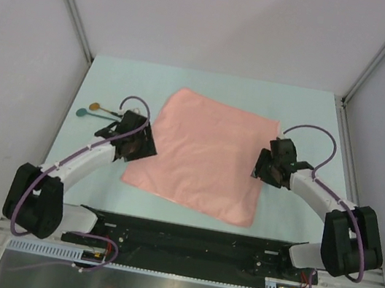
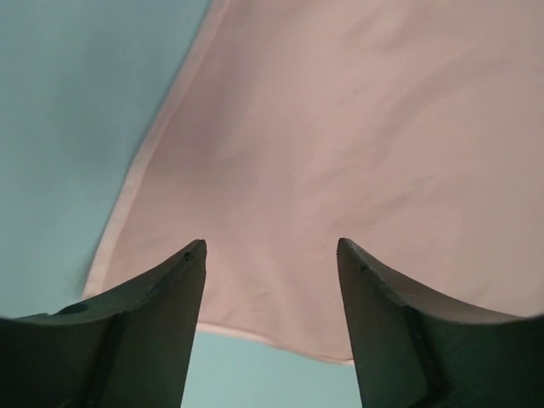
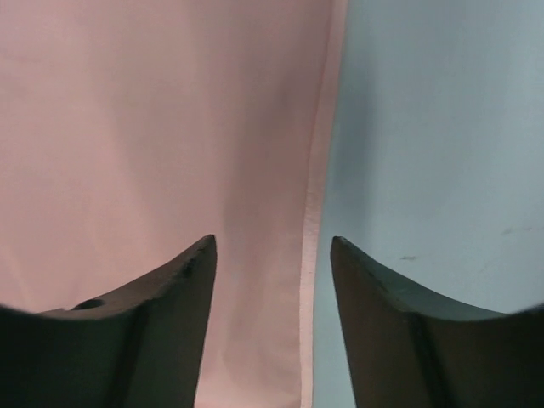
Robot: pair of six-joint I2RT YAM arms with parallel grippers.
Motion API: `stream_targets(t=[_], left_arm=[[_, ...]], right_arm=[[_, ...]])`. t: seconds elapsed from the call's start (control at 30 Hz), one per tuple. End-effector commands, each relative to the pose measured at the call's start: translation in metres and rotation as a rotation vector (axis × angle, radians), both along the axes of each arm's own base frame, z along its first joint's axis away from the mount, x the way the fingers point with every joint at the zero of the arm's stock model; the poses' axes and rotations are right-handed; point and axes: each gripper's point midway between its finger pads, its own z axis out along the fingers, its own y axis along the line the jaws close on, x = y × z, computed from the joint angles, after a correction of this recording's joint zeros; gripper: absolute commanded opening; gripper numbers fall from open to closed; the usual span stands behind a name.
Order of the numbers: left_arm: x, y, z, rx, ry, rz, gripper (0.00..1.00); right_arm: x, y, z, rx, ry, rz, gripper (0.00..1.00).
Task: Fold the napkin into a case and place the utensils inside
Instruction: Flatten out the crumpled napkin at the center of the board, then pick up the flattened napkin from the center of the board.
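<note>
Both pairs of jaws stand spread and empty, so with the napkin point(image 1: 205, 154) lying flat mid-frame I would drop the left gripper point(image 2: 270, 246) and right gripper point(image 3: 272, 242) onto its side hems, pinch evenly, and fold together, clear of the spoons point(image 1: 99, 111) at centre-left.

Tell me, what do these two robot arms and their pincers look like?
Both arms match: the left arm and right arm have smooth white curved links between chunky black joints. A thin purple cable loops along each. The left pincer and right pincer are black, with two dark, horn-shaped fingers tapering to blunt tips.
</note>
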Motion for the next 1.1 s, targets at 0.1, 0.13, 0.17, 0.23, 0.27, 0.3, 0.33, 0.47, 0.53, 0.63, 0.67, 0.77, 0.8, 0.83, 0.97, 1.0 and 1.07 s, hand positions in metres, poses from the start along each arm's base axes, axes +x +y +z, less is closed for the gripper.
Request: stream_targets(t=[0.1, 0.13, 0.17, 0.23, 0.27, 0.3, 0.33, 0.47, 0.53, 0.63, 0.67, 0.77, 0.8, 0.83, 0.97, 1.0, 1.07], left_arm=[[-0.02, 0.016, -0.012, -0.066, -0.032, 0.039, 0.59], [-0.021, 0.015, -0.014, -0.069, -0.021, 0.04, 0.58], [-0.022, 0.015, -0.015, -0.069, -0.011, 0.042, 0.55], [-0.022, 0.015, -0.016, -0.074, -0.016, 0.043, 0.54], [-0.023, 0.015, -0.016, -0.078, -0.021, 0.041, 0.55], [-0.025, 0.014, -0.018, -0.083, -0.021, 0.041, 0.55], [-0.024, 0.013, -0.017, -0.093, -0.028, 0.039, 0.57], [-0.029, 0.015, -0.024, -0.082, 0.027, 0.06, 0.59], [-0.038, 0.022, -0.028, -0.059, 0.075, 0.098, 0.61], [-0.054, 0.038, -0.035, -0.013, 0.135, 0.185, 0.64], [-0.057, 0.044, -0.034, 0.004, 0.136, 0.211, 0.65], [-0.076, 0.054, -0.038, 0.028, 0.197, 0.281, 0.65], [-0.081, 0.053, -0.039, 0.02, 0.203, 0.281, 0.65], [-0.081, 0.052, -0.041, 0.009, 0.203, 0.277, 0.65], [-0.089, 0.053, -0.052, -0.002, 0.245, 0.294, 0.63], [-0.091, 0.053, -0.058, -0.007, 0.262, 0.296, 0.63], [-0.092, 0.052, -0.063, -0.026, 0.276, 0.299, 0.61]], right_arm=[[0.046, 0.01, -0.012, 0.075, -0.099, -0.109, 0.46], [0.054, 0.008, -0.011, 0.07, -0.101, -0.121, 0.45], [0.057, 0.004, -0.014, 0.056, -0.099, -0.139, 0.45], [0.063, -0.008, -0.03, 0.018, -0.063, -0.166, 0.45], [0.075, -0.013, -0.027, 0.006, -0.076, -0.178, 0.45], [0.074, -0.026, -0.044, -0.028, -0.02, -0.213, 0.45], [0.078, -0.033, -0.047, -0.05, -0.011, -0.222, 0.45], [0.092, -0.061, -0.053, -0.122, 0.023, -0.263, 0.42], [0.102, -0.069, -0.037, -0.151, -0.001, -0.272, 0.45], [0.099, -0.059, -0.003, -0.149, -0.029, -0.209, 0.6], [0.092, -0.055, 0.006, -0.134, -0.028, -0.197, 0.64], [0.072, -0.039, 0.04, -0.054, -0.103, -0.188, 0.96], [0.066, -0.034, 0.045, -0.007, -0.113, -0.205, 1.0], [0.049, -0.024, 0.041, 0.063, -0.084, -0.168, 1.0], [0.011, -0.025, 0.058, 0.225, -0.077, -0.209, 1.0], [0.003, -0.03, 0.058, 0.214, -0.059, -0.245, 1.0], [-0.025, -0.05, 0.054, 0.134, 0.005, -0.353, 0.98]])
